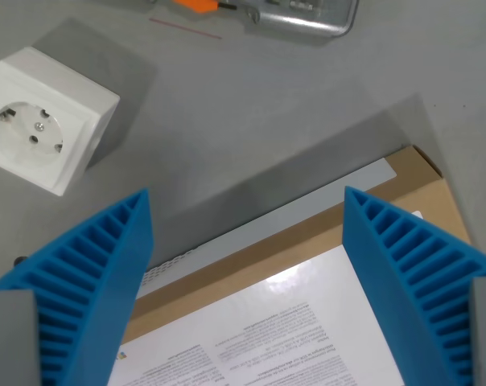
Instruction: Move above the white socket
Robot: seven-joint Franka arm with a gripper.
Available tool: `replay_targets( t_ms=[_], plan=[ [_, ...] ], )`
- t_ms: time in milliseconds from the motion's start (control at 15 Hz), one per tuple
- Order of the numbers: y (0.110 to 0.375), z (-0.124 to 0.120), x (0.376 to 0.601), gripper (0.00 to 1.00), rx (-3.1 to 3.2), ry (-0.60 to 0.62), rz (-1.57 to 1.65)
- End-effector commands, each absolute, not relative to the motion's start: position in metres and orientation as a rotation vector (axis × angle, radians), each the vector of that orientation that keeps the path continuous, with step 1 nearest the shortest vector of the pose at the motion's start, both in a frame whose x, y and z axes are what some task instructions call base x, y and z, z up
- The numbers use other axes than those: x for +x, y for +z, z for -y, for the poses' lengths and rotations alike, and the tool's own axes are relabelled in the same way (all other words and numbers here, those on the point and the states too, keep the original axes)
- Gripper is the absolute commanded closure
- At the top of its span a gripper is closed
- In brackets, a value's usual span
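A white, box-shaped plastic wall socket [46, 121] with a round two-pin face is seen on the grey tabletop [259, 104], at the upper part of the wrist view's left. The gripper [247, 241], fitted with two blue ribbed plastic fingers [90, 273], is held with its jaws spread wide and nothing between them, as suits a pure positioning move in which nothing has to be gripped. The gap between the fingers is centred not over the socket but over a flat brown cardboard box [307, 241] carrying a white printed paper label [275, 330] and a pale grey strip [299, 209] along its far edge. The socket lies well apart from that centre line, beyond the tip of the finger on the wrist view's left, its face turned upward and slightly askew to the frame. A silver metal object [307, 16] with an orange part [196, 5] beside it is partly cut off at the top edge; what it is cannot be told. The task is judged to be unfinished: a shift toward the wrist view's upper left would be needed to bring the socket beneath the open jaws.
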State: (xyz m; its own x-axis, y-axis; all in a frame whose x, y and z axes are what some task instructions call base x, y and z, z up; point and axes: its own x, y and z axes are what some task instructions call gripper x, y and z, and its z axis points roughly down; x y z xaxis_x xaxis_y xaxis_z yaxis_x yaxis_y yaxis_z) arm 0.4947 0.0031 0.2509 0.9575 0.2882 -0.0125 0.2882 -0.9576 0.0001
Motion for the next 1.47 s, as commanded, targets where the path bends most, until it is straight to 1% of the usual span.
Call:
replay_targets(
  t_ms=[67, 733, 1467],
  plan=[
    [0.251, -0.004, 0.494, 0.0, 3.096, -0.012, -0.534],
    [0.243, -0.014, 0.49, 0.0, 3.05, 0.042, -0.792],
    [0.225, -0.036, 0.481, 0.0, 2.909, 0.138, -1.237]
  ],
)
